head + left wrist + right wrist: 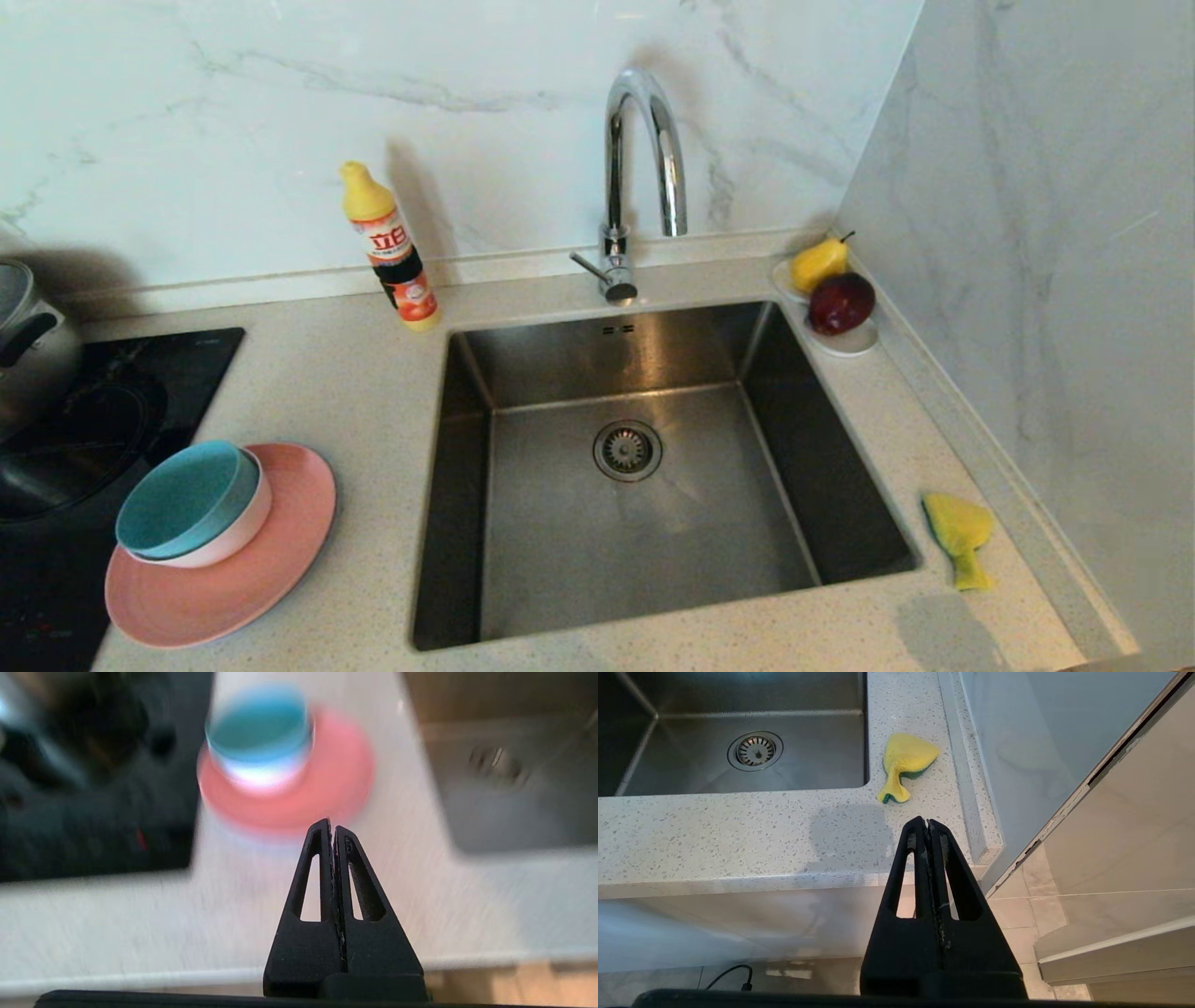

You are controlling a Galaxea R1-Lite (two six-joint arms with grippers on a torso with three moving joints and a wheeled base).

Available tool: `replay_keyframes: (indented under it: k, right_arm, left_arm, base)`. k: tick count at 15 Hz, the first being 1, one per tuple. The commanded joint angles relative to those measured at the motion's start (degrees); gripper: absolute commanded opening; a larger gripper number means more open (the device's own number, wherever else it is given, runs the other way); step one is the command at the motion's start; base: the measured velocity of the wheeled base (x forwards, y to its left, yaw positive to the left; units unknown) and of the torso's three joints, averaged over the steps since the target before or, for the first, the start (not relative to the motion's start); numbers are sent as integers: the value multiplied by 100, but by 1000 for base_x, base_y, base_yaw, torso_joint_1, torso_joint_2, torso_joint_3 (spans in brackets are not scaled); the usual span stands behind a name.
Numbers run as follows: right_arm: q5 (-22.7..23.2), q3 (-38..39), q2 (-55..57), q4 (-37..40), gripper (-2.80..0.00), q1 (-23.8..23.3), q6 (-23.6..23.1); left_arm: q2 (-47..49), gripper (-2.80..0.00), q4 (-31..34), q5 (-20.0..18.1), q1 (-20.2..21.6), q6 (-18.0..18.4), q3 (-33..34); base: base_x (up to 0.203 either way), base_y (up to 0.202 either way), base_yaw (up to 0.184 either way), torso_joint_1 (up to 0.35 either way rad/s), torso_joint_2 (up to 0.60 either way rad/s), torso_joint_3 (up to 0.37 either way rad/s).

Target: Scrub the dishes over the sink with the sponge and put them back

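Left pincer (pixel 332 828) with fingers pressed together, empty, raised above the near edge of the table (pixel 355 373), pointing toward the stacked dishes. Right pincer (pixel 927 823) likewise closed on nothing, held off the table's front edge, near the corner by the wall, just short of the sponge (pixel 906 765). Neither arm visible from the head view.

Speckled pale stone table, marble-look wall behind and to the right. Square steel sink (pixel 523 373) set in the middle, round drain (pixel 627 451) in its floor, curved chrome tap (pixel 644 177) behind. Teal bowl (pixel 182 499) nested in pale pink bowl (pixel 238 537), both on salmon plate (pixel 271 569), left of the sink. Yellow and green sponge lying flat right of the sink, beside the wall ledge. Soap bottle (pixel 387 247) upright behind the sink's left corner. Saucer (pixel 850 341) with pear (pixel 820 263) and dark red apple (pixel 840 303) in the back right corner. Black hob (pixel 140 373) and steel pot (pixel 28 345) at far left.
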Motion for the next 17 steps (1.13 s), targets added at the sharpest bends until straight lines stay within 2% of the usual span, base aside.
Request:
replay_keyframes:
  k: [1,2,3,4,17]
  right_arm:
    - [2,0,5,3,-280,1,1]
    - [2,0,8,-4,-280,1,1]
    - [2,0,5,-4,-280,1,1]
    - [-7,8,5,-13,-280,1,-10]
    - [-95,52,14,-162,-280,1,98]
  left_arm:
    - [-330,-280,13,5,2,-2,586]
    - [-331,-280,24,-72,2,-15,710]
    - [-331,-280,25,-374,0,-47,772]
    - [-331,-280,31,-515,2,-63,778]
    - [-331,-280,17,-508,-2,-194,781]
  base:
    - [0,0,0,0,0,0]
    - [0,0,0,0,0,0]
    - [0,0,0,0,0,0]
    - [0,0,0,0,0,0]
    - [0,0,0,0,0,0]
